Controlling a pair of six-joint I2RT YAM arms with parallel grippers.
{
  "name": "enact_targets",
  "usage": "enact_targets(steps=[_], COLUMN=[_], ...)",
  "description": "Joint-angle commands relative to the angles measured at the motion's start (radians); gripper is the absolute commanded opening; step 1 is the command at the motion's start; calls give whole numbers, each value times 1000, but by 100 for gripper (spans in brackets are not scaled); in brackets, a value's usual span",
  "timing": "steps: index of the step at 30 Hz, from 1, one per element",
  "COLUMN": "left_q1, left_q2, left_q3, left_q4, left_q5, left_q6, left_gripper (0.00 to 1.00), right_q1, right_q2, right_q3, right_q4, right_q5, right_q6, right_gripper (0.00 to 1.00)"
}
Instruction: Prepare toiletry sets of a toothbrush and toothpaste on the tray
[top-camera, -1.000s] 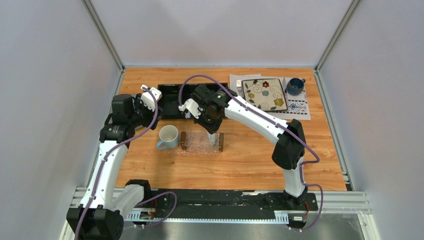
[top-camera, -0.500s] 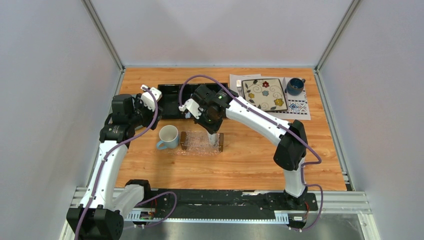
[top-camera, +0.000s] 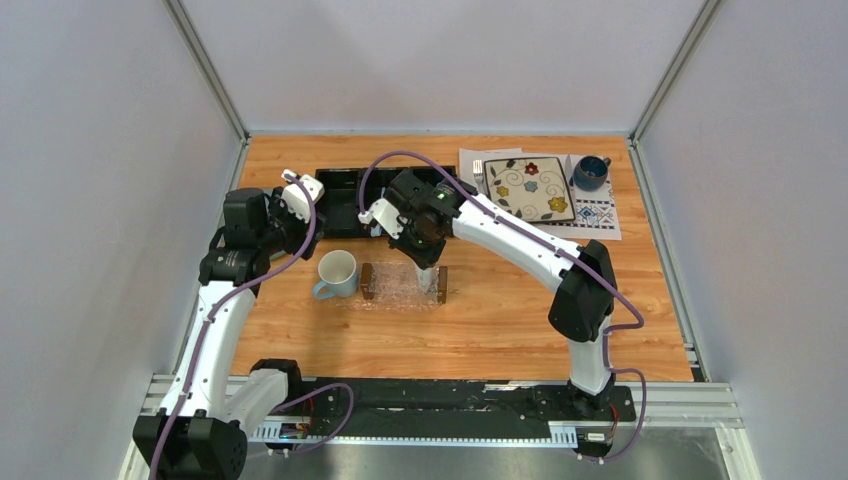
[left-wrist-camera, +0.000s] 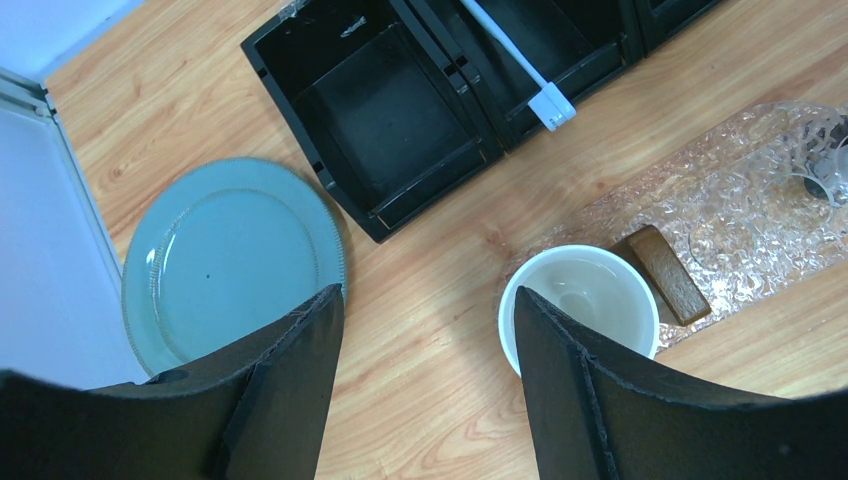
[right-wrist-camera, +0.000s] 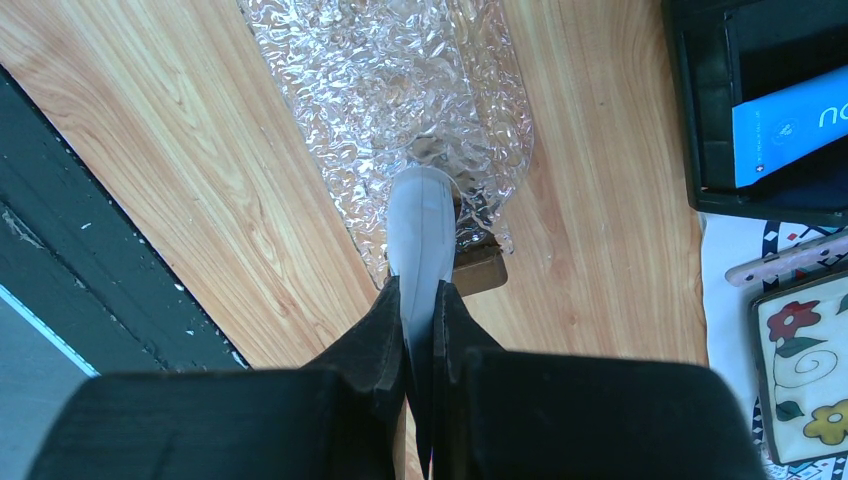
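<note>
My right gripper (right-wrist-camera: 420, 290) is shut on a white toothpaste tube (right-wrist-camera: 420, 225). The tube hangs nozzle-down, with its tip just over the right end of the clear textured tray (right-wrist-camera: 390, 80). From above, the right gripper (top-camera: 426, 256) hovers over the tray (top-camera: 400, 284) near its right wooden bar. A white toothbrush (left-wrist-camera: 520, 65) lies in the black organizer (left-wrist-camera: 390, 120). My left gripper (left-wrist-camera: 430, 320) is open and empty above bare wood, between a teal plate and a white mug.
A white mug (top-camera: 337, 272) stands against the tray's left end. A teal plate (left-wrist-camera: 230, 260) lies at the far left. A blue packet (right-wrist-camera: 790, 125) sits in the organizer (top-camera: 345, 195). A floral plate (top-camera: 529, 188) and a blue mug (top-camera: 590, 172) stand at the back right.
</note>
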Motion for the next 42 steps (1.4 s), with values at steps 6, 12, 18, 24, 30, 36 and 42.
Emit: enact_targets(steps=[6, 12, 18, 24, 30, 36, 42], left_q1=[8, 8, 8, 9, 8, 8, 9], left_q2=[-2, -5, -5, -1, -4, -5, -7], left_q3=[0, -1, 0, 3, 8, 9, 14], left_q4=[10, 10, 8, 8, 2, -1, -1], left_q5=[17, 17, 16, 17, 17, 19, 17], left_q6=[-7, -5, -4, -2, -2, -2, -4], left_gripper=[71, 71, 71, 71, 71, 71, 71], right_q1=[7, 8, 7, 7, 8, 8, 8], right_q2=[-51, -49, -52, -54, -62, -72, -83], right_q3=[21, 16, 13, 13, 12, 12, 45], right_q4=[38, 38, 36, 36, 36, 35, 26], right_q5=[-3, -3, -5, -3, -2, 3, 32], right_q6=[-7, -7, -8, -7, -9, -7, -7], right_gripper=[5, 6, 13, 20, 27, 29, 37])
